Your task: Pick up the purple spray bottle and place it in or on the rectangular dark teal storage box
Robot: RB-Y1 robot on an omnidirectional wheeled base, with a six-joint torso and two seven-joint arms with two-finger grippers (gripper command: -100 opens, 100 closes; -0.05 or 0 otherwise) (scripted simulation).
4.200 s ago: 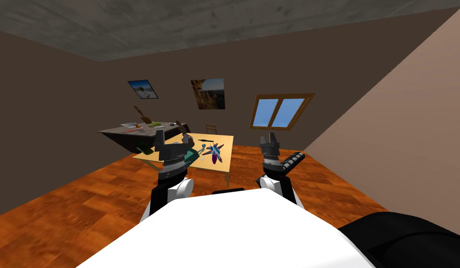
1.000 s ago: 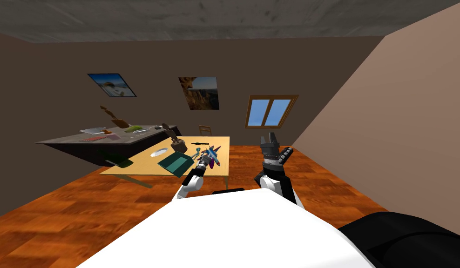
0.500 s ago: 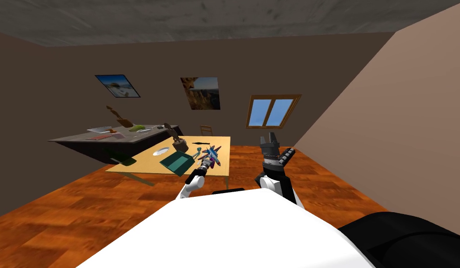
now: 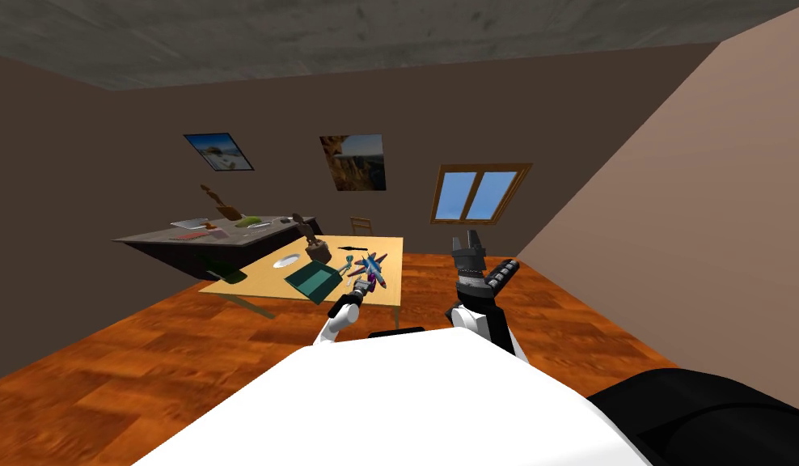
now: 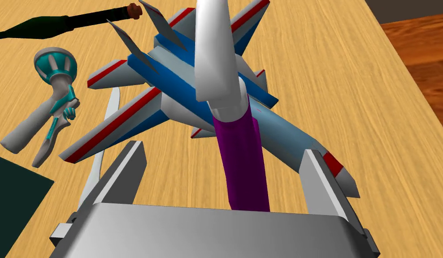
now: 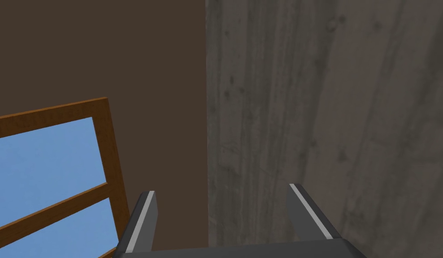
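The purple spray bottle, with a white head, lies on the wooden table across a blue, grey and red toy plane. My left gripper is open and low over the table. Its fingers stand on either side of the purple body without touching it. In the head view the left gripper reaches over the table's near right part, at the bottle. The dark teal box lies just left of it, and its corner shows beside the gripper. My right gripper is raised to the right, open and empty.
A teal and grey hand tool and a dark green and black object lie beyond the plane. A white plate and a brown object sit farther back on the table. A dark counter stands behind on the left.
My left arm has come down from near my chest and stretched out over the table to the bottle. In the last second my view has shifted slightly; the right arm has stayed put.
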